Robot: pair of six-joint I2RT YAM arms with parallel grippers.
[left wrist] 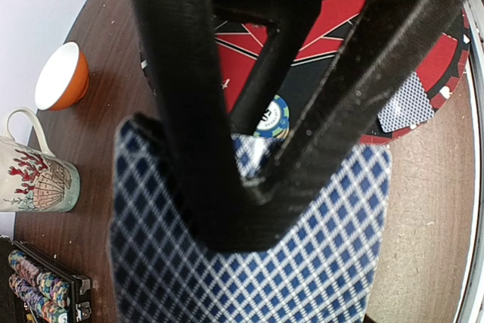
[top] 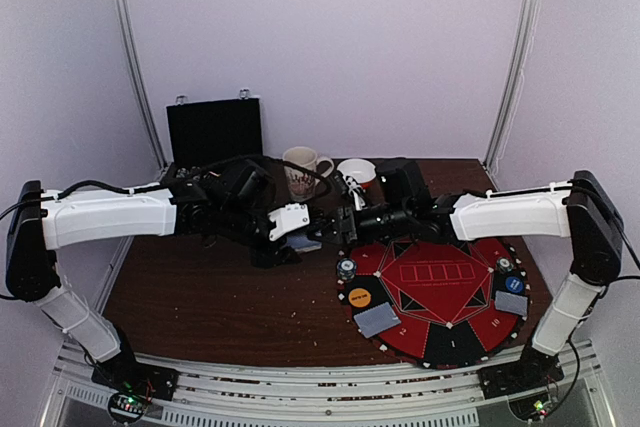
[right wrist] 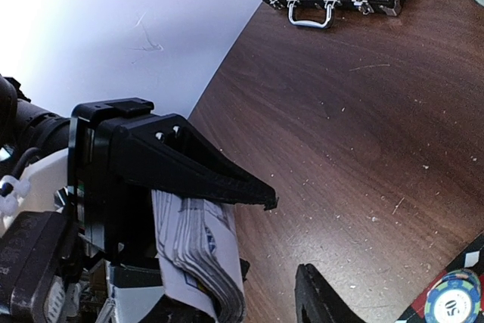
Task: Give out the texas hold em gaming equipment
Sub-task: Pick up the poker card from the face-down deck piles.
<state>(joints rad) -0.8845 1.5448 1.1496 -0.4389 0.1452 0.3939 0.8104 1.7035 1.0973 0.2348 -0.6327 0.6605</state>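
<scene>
My left gripper [top: 298, 239] is shut on a thick deck of blue-diamond-backed cards [left wrist: 249, 270], held above the wooden table left of the mat. In the right wrist view the deck [right wrist: 200, 251] shows edge-on between the left gripper's black fingers [right wrist: 189, 164]. My right gripper [top: 345, 222] is open right beside the deck's free end; only one of its fingertips [right wrist: 321, 300] shows. On the mat lie two face-down cards [top: 378, 320] [top: 510, 304], an orange button [top: 358, 297], a blue button [top: 513, 285] and striped chips [top: 345, 269] [top: 503, 265].
The round red-and-black mat [top: 440, 332] lies front right. A black hinged case [top: 213, 132] with chips stands open at the back left. A patterned mug [top: 303, 169] and an orange bowl [top: 356, 171] stand at the back centre.
</scene>
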